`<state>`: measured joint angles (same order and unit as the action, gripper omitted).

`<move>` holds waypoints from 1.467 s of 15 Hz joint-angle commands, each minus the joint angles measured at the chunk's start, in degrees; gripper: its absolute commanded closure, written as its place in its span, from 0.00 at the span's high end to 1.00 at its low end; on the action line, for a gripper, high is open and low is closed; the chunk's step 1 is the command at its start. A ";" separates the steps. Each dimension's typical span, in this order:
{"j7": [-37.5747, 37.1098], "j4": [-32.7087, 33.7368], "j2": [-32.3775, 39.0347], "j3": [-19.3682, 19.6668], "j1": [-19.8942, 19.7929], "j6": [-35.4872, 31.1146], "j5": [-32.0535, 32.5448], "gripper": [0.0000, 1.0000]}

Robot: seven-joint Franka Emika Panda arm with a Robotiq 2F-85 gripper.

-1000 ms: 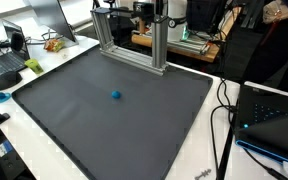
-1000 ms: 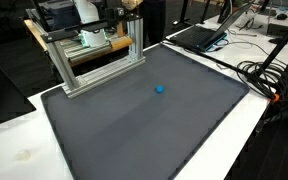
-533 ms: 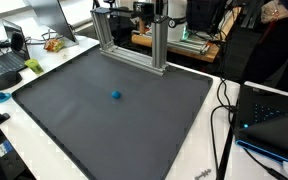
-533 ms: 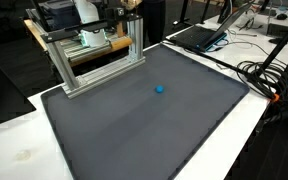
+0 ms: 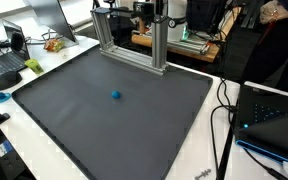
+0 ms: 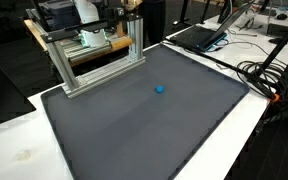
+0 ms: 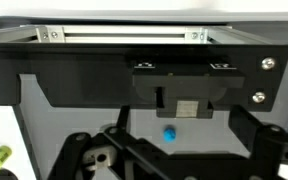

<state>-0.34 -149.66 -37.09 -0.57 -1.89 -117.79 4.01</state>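
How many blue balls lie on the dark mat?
1. The blue ball lies near the middle of the dark mat, apart from the metal frame; none appears hidden.

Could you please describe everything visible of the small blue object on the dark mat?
The blue object is small, rounded and uniformly bright blue; its material cannot be told. It lies alone near the middle of the dark grey mat, touching only the mat, apart from the aluminium frame at its far edge.

Bottom edge cuts off the pincer [image 7: 174, 168]
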 commanded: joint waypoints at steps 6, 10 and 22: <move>-0.75 -1.33 0.37 -0.63 0.62 -2.67 -0.08 1.00; -0.95 -1.78 0.81 -0.83 0.63 -2.37 -0.07 1.00; -1.03 -3.22 0.65 -0.58 1.09 -2.67 -1.63 1.00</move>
<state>-0.60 -152.17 -36.20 -1.38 -1.68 -119.50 3.35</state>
